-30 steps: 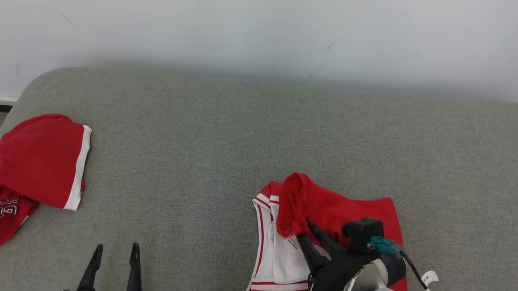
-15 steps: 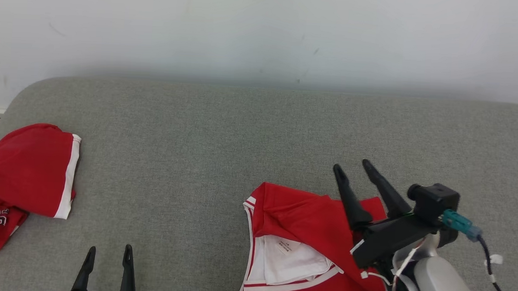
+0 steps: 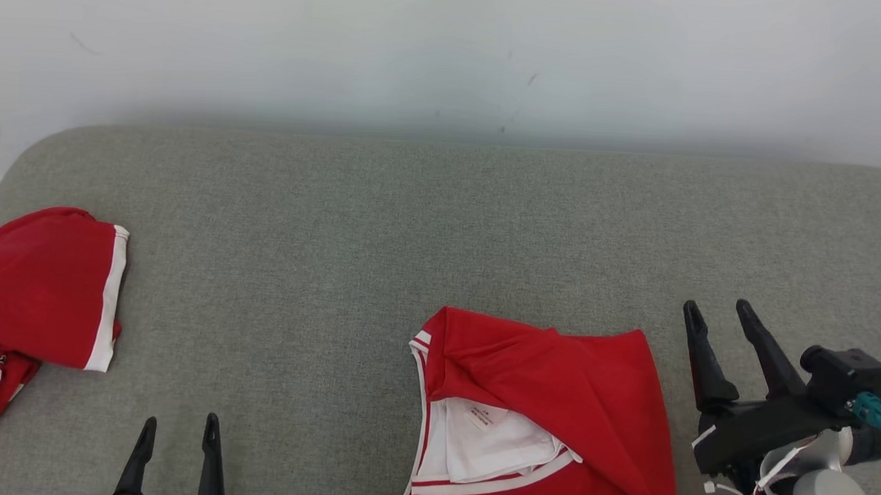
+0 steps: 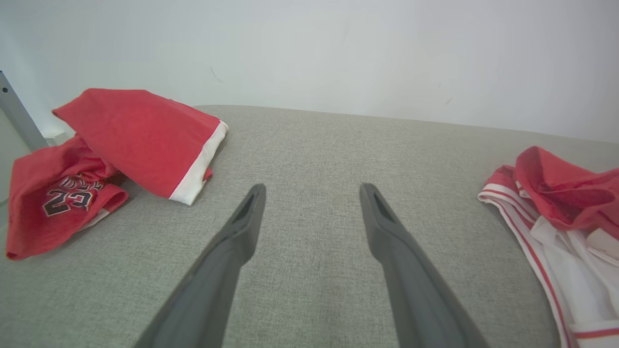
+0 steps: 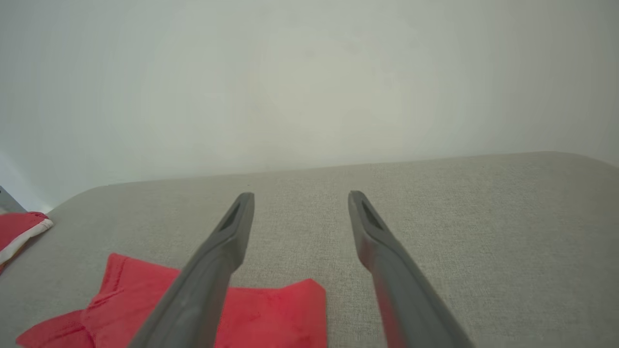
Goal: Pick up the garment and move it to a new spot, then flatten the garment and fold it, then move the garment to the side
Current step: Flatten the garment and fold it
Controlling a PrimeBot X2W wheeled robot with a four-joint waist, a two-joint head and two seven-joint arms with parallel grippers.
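Note:
A red garment (image 3: 553, 401) with white trim and a white lining lies rumpled near the front edge of the grey padded surface (image 3: 411, 231), right of centre. The left wrist view has the garment (image 4: 566, 203) at its right edge, and the right wrist view has the garment (image 5: 271, 314) at lower left. My right gripper (image 3: 716, 310) hovers open just right of it, holding nothing. At the lower left my left gripper (image 3: 180, 426) is open over bare fabric. The left gripper (image 4: 312, 188) and right gripper (image 5: 300, 195) each show spread fingers in their own wrist views.
A second red garment (image 3: 29, 311) with a white band and printed numbers lies bunched at the surface's left edge, also in the left wrist view (image 4: 121, 150). A pale wall (image 3: 449, 47) runs behind the surface.
My right gripper let go of the garment's red fold, opened, and drew away to the right. The fold dropped and the garment now lies flatter. The left gripper kept still.

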